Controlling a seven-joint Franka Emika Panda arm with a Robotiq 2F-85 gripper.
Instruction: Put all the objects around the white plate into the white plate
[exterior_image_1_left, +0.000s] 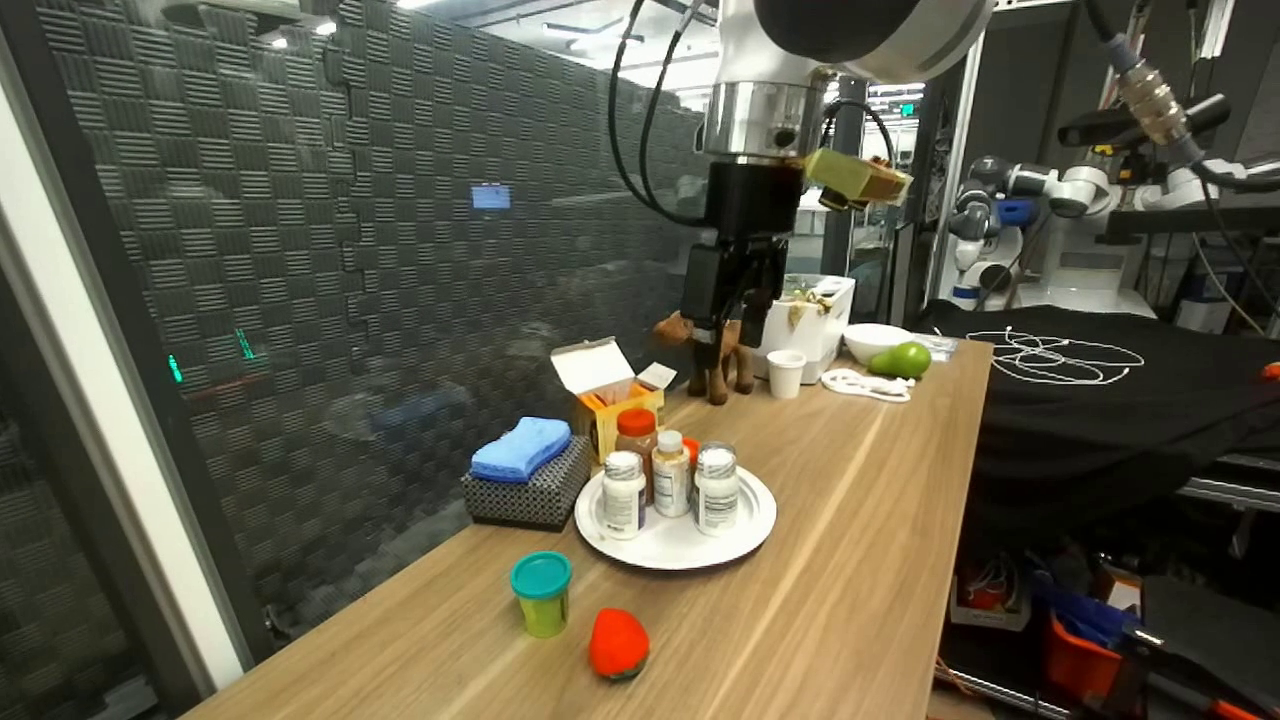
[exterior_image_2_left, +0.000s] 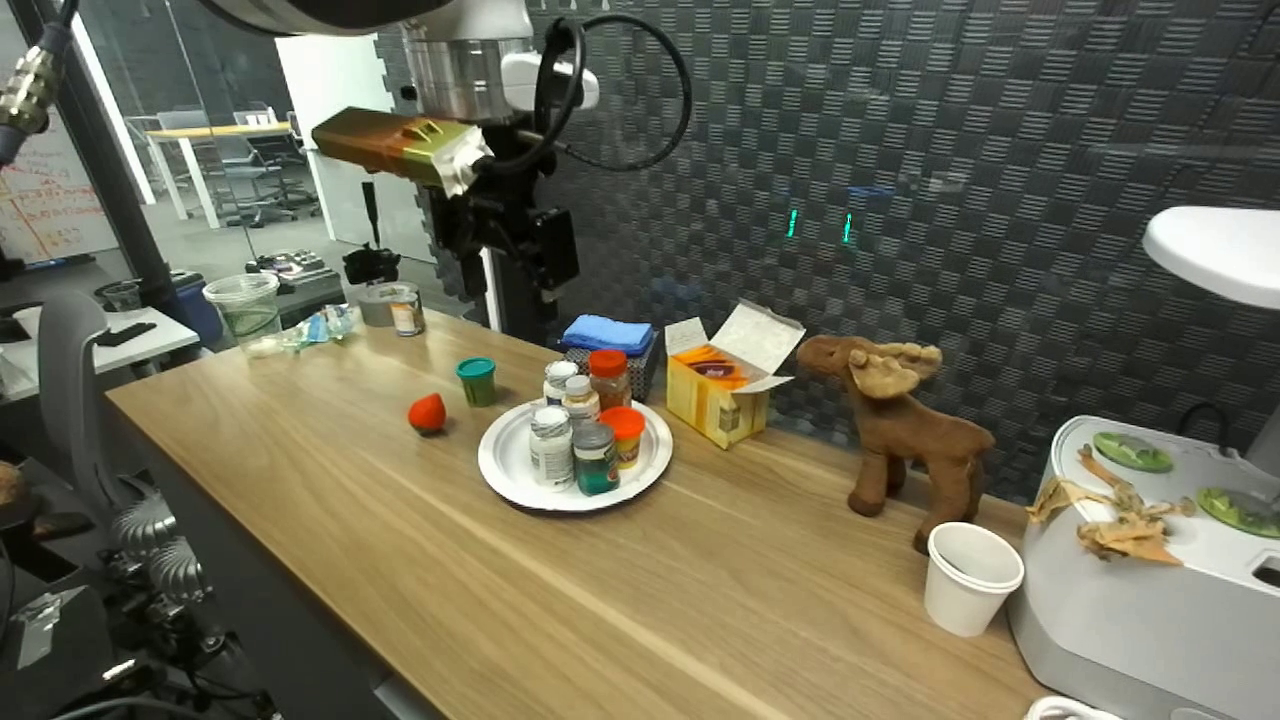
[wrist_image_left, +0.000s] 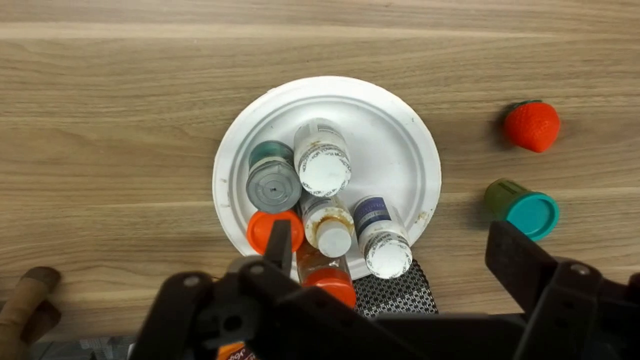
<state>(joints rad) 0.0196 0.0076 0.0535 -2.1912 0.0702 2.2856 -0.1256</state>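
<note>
Two items, a toy strawberry (wrist_image_left: 532, 126) and a teal-lidded green tub (wrist_image_left: 522, 207), stand on the wooden table (exterior_image_2_left: 700, 600) near the white plate (wrist_image_left: 385, 140), apart from its rim. The Franka arm (exterior_image_1_left: 765, 120) reaches down from the top edge of both exterior views, its wrist upright, so that the gripper (wrist_image_left: 392, 245) points straight down, well above the table. Its two fingers (exterior_image_1_left: 706, 345) are spread wide, and through the gap the wrist view looks down on bottles well below them.

Six containers stand on the plate: two white bottles (wrist_image_left: 322, 157) with printed seals across their tops, a white-capped bottle (wrist_image_left: 327, 225), a red-lidded jar (exterior_image_2_left: 609, 378), an orange-lidded tub (exterior_image_2_left: 624, 435) and a grey-lidded green jar (exterior_image_2_left: 597, 460). The green jar shows plainly in the wrist view; in an exterior view one of the white bottles (exterior_image_1_left: 716, 500) covers most of it.

Toward the far end of the table, a green pear (exterior_image_1_left: 903, 360) and a white bowl (exterior_image_1_left: 873, 342) appear in an exterior view, while a labelled tin (exterior_image_2_left: 407, 316) and a clear tub (exterior_image_2_left: 243, 300) appear in an exterior view. The plush moose (exterior_image_2_left: 905, 430) shows its antlers in an exterior view; in an exterior view the gripper (exterior_image_1_left: 733, 343) crosses in front of its body.
</note>
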